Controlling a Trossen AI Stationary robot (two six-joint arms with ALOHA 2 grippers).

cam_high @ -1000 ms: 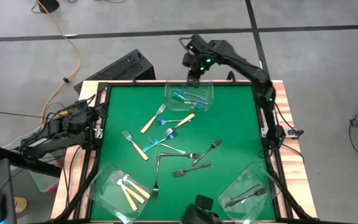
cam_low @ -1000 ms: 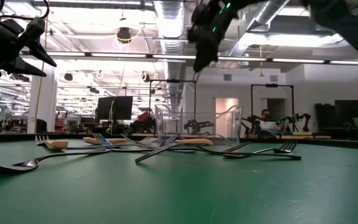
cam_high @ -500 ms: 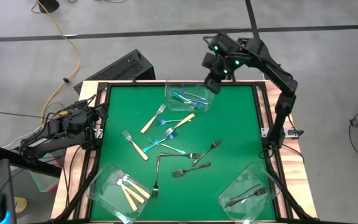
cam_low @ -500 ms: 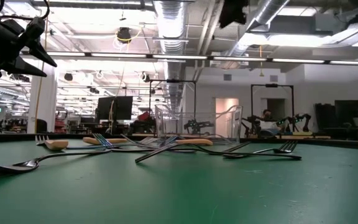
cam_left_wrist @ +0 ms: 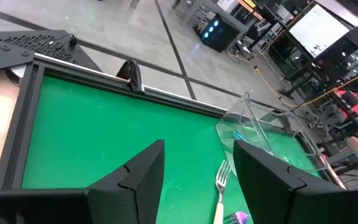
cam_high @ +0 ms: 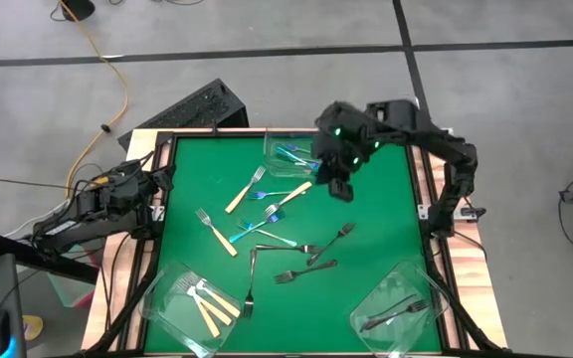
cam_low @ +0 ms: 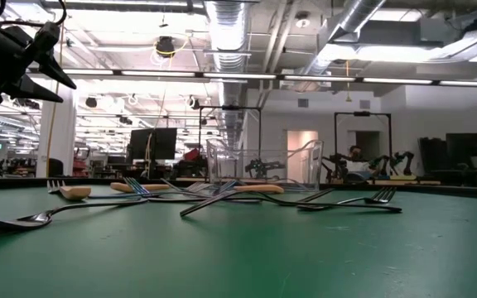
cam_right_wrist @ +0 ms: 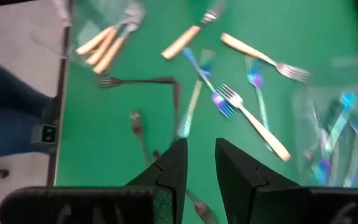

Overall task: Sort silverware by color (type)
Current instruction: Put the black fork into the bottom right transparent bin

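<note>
The right claw (cam_high: 340, 189), jaws slightly parted and seemingly empty, has swung from the far blue-fork tub (cam_high: 326, 165) to above the loose forks, likely picking its next. Just below lie dark grey forks (cam_high: 332, 241); beyond, tan-handled (cam_high: 297, 191) and blue-handled forks (cam_high: 272, 212) on the tabletop (cam_high: 376, 229). The left claw (cam_left_wrist: 194, 180) waits open, far off.

Three tubs are sitting on the table (cam_high: 386, 199): one tub (cam_high: 303, 152) at the far edge, middle; a second tub (cam_high: 195, 306) in the near left corner; a third tub (cam_high: 399, 311) in the near right corner (forks lying in each). Loose forks (cam_high: 272, 234) are lying scattered between them, mid-table.
</note>
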